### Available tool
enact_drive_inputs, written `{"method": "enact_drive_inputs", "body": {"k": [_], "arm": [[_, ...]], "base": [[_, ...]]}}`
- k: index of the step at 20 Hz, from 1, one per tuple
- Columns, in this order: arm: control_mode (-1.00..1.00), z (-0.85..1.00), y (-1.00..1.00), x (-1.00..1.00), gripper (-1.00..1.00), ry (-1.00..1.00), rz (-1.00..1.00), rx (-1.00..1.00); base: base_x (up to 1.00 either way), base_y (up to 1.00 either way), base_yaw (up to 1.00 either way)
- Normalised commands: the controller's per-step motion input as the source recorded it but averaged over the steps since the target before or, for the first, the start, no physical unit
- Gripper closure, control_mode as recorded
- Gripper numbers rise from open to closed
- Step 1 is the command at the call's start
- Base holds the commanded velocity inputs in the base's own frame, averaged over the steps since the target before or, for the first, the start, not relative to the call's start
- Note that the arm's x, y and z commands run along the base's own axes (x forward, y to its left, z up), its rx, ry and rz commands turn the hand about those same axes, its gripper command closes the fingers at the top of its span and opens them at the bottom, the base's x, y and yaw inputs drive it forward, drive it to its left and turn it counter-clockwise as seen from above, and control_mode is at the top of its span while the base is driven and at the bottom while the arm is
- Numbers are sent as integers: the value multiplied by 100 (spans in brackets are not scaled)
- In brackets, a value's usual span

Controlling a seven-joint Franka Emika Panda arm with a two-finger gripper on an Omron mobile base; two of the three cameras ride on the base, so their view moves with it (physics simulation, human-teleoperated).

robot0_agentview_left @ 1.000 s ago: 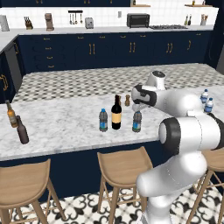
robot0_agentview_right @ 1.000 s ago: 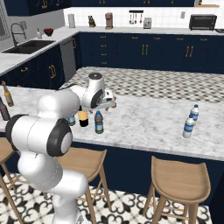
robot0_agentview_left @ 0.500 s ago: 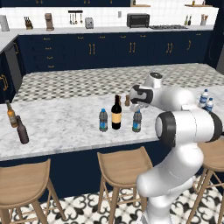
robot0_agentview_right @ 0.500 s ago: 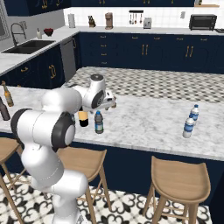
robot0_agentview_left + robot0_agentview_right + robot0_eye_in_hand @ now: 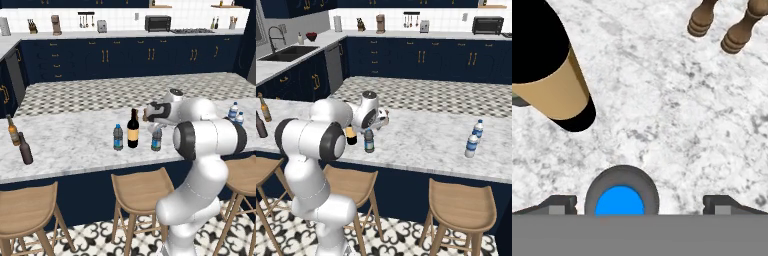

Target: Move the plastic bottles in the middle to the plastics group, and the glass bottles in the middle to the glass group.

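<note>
Our gripper hangs wide open right over a grey-tinted water bottle, blue cap between the fingertips, not gripped. We've got the tan-labelled wine bottle just beside it on the marble counter.

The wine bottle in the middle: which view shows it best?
The left base view: the wine bottle stands whole on the counter, its neck and tan label clear, between two grey water bottles. The hand view shows part of its dark body and tan label from above. In the right base view the arm hides most of it.
</note>
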Motion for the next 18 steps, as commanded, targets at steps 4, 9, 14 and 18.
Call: {"method": "enact_drive_inputs", "body": {"k": [4,9,14,18], "arm": [[-100,-13,0,4,-100,0,5,0],[-100,0,0,0,100,0,1,0],[-100,0,0,0,100,0,0,0],[-100,5,0,-2,100,0,0,-1]], "base": [[0,0,0],[0,0,0],[0,0,0],[0,0,0]]}}
